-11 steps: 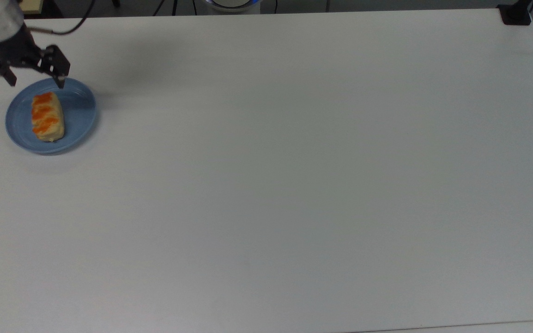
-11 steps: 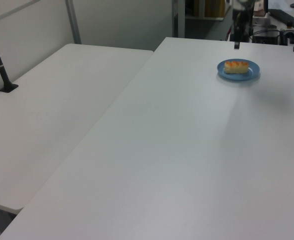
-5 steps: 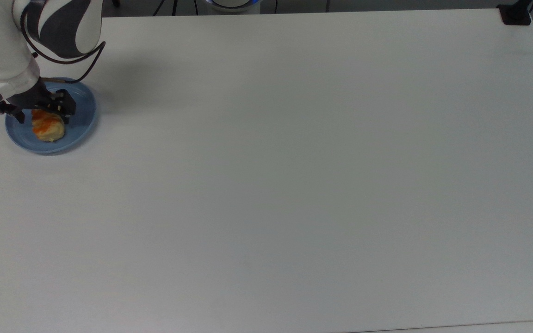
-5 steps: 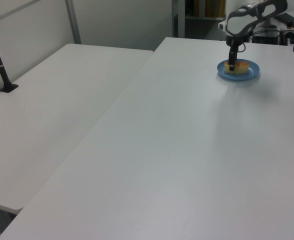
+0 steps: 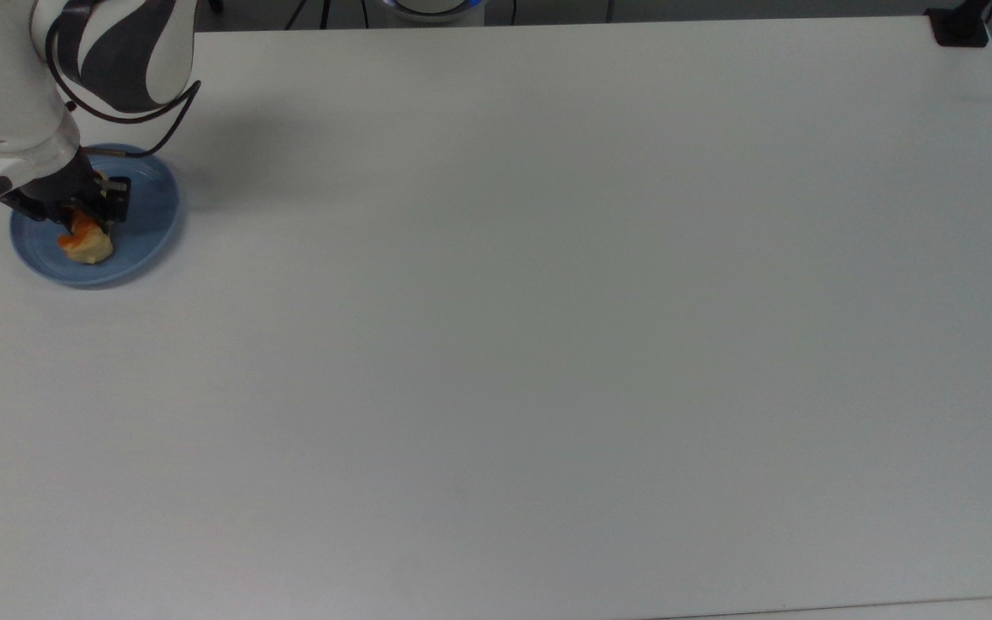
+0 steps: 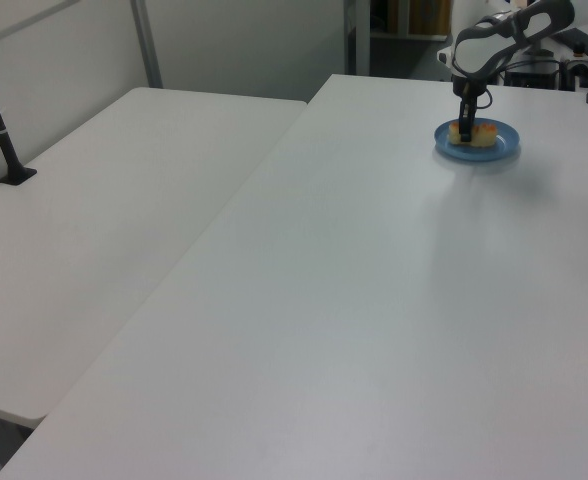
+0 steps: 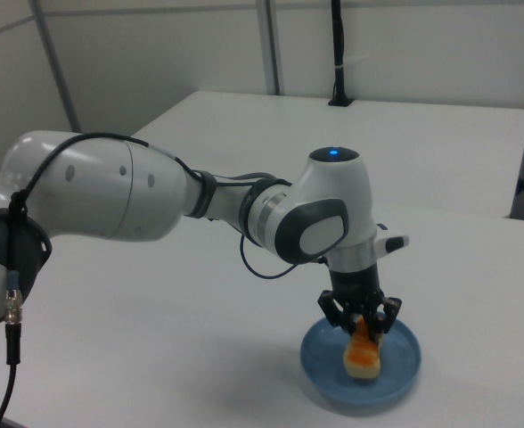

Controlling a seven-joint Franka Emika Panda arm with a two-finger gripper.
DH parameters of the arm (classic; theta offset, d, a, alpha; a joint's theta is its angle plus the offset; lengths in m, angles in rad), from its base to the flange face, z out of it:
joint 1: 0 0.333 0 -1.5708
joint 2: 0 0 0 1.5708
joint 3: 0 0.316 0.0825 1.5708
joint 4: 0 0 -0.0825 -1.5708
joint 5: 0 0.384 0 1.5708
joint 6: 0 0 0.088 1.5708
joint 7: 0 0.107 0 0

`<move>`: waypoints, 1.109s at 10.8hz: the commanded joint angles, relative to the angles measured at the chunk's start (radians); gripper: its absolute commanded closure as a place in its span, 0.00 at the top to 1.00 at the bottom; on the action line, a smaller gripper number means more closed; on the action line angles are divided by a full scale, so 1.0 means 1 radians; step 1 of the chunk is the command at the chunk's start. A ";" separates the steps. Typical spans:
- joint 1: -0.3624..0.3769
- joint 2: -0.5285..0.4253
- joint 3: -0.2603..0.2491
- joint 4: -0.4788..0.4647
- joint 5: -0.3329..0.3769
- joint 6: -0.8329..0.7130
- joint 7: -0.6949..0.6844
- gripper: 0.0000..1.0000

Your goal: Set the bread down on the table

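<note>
Since half a second earlier the gripper [image 5: 85, 215] has been narrowed and clamped on the bread [image 5: 88, 245], still on the blue plate [image 5: 150, 220] at the table's [image 5: 548, 301] ten o'clock; lifting is judged next.

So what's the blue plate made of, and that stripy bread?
The round blue plate looks like glazed ceramic or hard plastic: smooth, slightly shiny, with a raised rim. The small beige bread with orange stripes looks soft and matte, perhaps foam or real pastry; I can't tell which.
</note>
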 commanded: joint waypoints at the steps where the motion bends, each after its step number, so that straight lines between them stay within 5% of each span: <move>1: 0.015 -0.106 0.020 -0.018 -0.015 -0.122 0.036 0.30; 5: 0.183 -0.120 0.040 -0.027 -0.013 -0.150 0.314 0.32; 9: 0.284 -0.071 0.042 -0.030 -0.015 -0.102 0.438 0.47; 11: 0.297 -0.065 0.042 -0.026 -0.016 -0.093 0.440 0.92; 12: 0.305 -0.078 0.042 -0.020 -0.016 -0.102 0.440 1.00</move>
